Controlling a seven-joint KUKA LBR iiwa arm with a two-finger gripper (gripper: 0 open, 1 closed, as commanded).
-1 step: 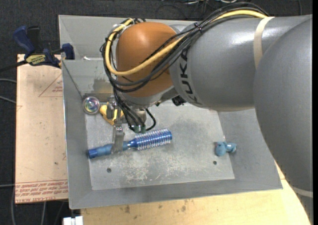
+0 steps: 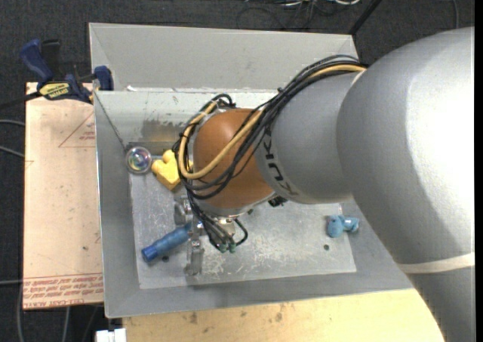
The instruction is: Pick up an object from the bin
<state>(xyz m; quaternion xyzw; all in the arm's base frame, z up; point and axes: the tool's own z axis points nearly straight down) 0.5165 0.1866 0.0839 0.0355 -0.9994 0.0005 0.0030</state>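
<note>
1. Target location. I am reading 1 blue tube (image 2: 166, 244) lying flat on the floor of the bin (image 2: 287, 254), in the lower-left part, near the front wall.

2. Key relation. The tube is lying just to the left of the gripper (image 2: 193, 246). Its long axis is running diagonally, from the lower left up toward the right, and its upper-right end is reaching the gripper body. I cannot tell whether the 2 are touching.

3. Gripper state. I am not able to tell whether the gripper is apart or together; the wrist is hiding most of it. I am not seeing the tube clamped in it.

4. Arm pose. The arm is reaching in from the right and pointing steeply down, with the orange cover (image 2: 226, 159) over the bin's middle and cables (image 2: 302, 80) looping round it.

5. Other items. 1 yellow piece (image 2: 166, 169) and 1 shiny ball (image 2: 138, 159) are sitting near the back-left corner, beside each other. 1 light-blue piece (image 2: 341, 225) is lying well apart, at the right.

6. Judgement. I am treating a small shift left, with the closing line set across the tube's axis, as what the next move calls for.
</note>
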